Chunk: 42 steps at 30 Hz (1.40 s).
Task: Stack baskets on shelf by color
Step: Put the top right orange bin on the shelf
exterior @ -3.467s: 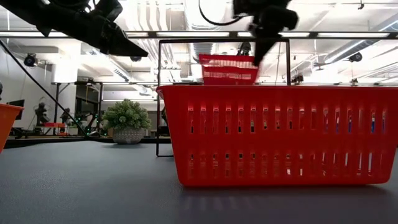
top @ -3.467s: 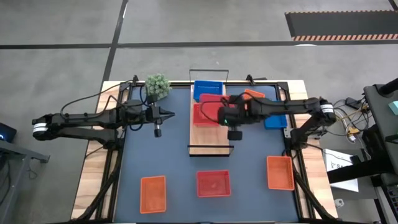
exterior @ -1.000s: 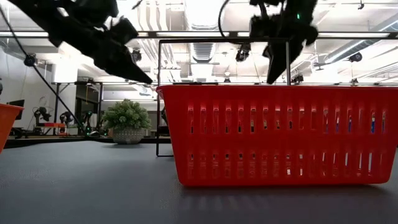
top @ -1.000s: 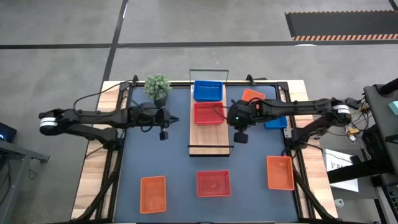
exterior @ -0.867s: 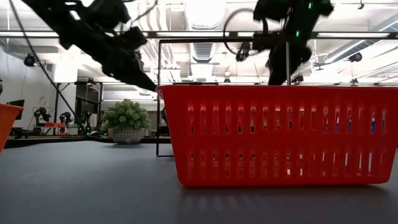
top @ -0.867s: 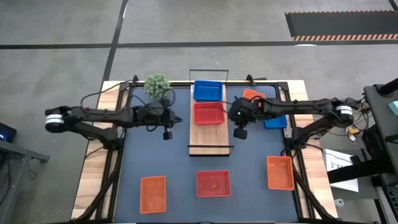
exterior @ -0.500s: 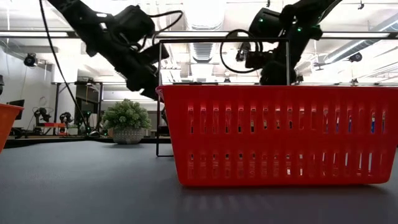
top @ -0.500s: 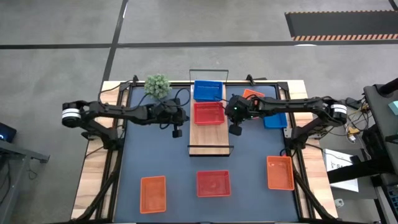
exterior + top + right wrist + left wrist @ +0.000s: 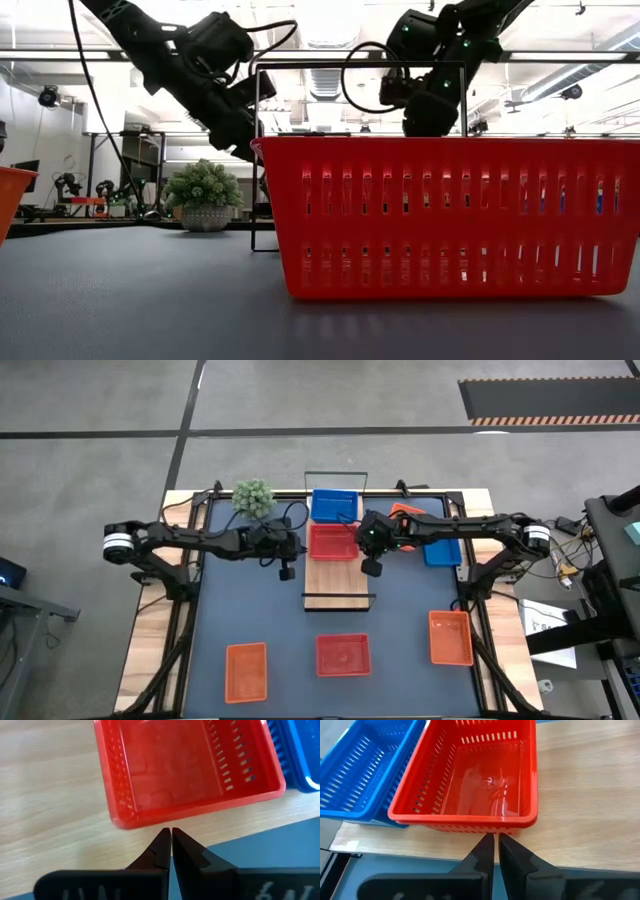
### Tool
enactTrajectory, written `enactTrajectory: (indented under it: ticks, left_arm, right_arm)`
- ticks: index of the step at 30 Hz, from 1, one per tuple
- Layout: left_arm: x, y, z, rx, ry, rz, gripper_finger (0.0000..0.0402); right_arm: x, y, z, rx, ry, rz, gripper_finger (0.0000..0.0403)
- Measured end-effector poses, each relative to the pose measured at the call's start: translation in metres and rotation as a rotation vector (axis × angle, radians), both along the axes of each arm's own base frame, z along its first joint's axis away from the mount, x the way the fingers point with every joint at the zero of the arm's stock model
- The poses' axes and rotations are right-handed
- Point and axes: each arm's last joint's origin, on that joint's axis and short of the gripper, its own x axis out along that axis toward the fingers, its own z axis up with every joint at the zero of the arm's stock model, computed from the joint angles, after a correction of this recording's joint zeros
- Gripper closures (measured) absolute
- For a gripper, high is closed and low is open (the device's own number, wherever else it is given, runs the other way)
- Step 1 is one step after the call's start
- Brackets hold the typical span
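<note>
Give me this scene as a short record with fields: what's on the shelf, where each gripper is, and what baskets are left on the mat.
On shelf: red basket beside blue basket, both on the shelf
Left gripper: shut, at the red basket's left edge
Right gripper: shut, at its right edge
Front of mat: orange basket, second red basket, second orange basket

Red basket point(image 9: 334, 541) sits upright on the shelf point(image 9: 338, 578), beside the blue basket point(image 9: 334, 506).
</note>
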Motion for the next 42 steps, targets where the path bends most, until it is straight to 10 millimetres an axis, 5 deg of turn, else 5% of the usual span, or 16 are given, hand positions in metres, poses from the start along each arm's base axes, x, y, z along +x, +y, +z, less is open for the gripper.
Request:
enactTrajectory:
  ticks: [9,18,24,31,42]
  left_arm:
    - [-0.008,-0.002,0.003,-0.011,0.045,0.001,0.0392]
    - [-0.036,-0.011,0.035,-0.029,-0.065,0.026,0.0392]
    - [-0.061,-0.022,0.046,-0.026,-0.152,0.011,0.0392]
    - [-0.089,-0.028,0.049,-0.001,-0.228,0.022,0.0392]
    - [-0.108,-0.031,0.053,0.025,-0.298,0.045,0.0392]
  right_arm:
    - [-0.011,0.002,0.018,0.024,0.077,-0.047,0.0394]
    - [-0.036,-0.018,0.036,0.093,0.052,-0.556,0.0394]
    - [-0.048,-0.049,0.024,0.150,0.080,-0.775,0.0378]
    - [-0.050,-0.071,0.009,0.172,0.084,-0.972,0.0294]
    - [-0.041,-0.087,-0.026,0.173,0.178,-1.044,0.0213]
